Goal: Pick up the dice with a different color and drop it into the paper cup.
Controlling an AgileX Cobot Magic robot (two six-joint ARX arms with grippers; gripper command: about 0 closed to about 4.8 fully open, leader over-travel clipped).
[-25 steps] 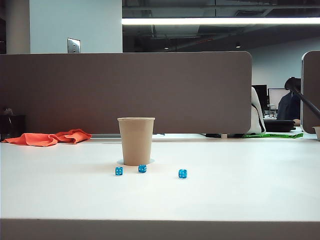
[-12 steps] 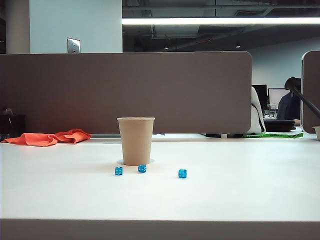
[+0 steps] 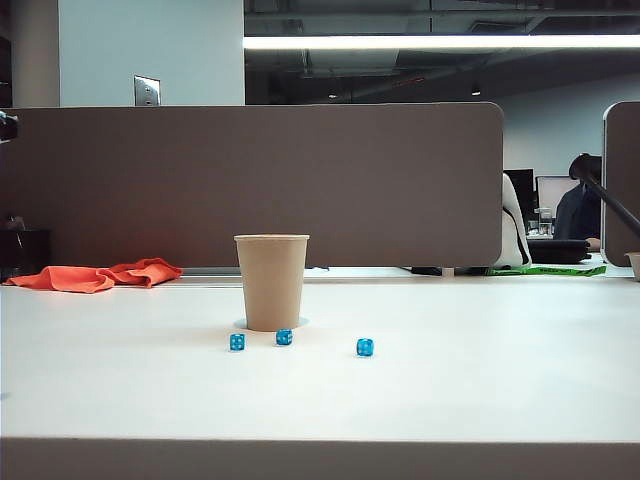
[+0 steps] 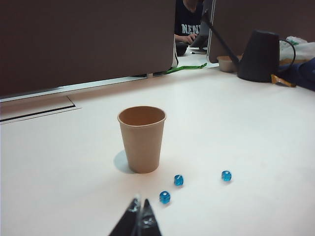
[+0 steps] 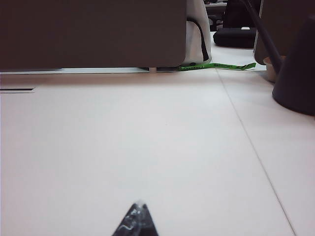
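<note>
Cup: the paper cup stood upright near the middle of the white table, mouth open.
Blue dice: three blue dice lay in front of the cup, one just beside its base, one a little to the left, one further right. All sat exactly where they had been a second earlier.
Red die: visible in no view. Possibly already inside the cup; the interior could not be seen.
Left gripper: left gripper hung above the table short of the dice, tips pressed together, holding nothing.
Right gripper: right gripper low over bare table, tips pressed together, empty.
Change: a dark object had appeared at the exterior view's left edge; identity uncertain.
Task reading: judged finished or nearly so, unconfirmed.
</note>
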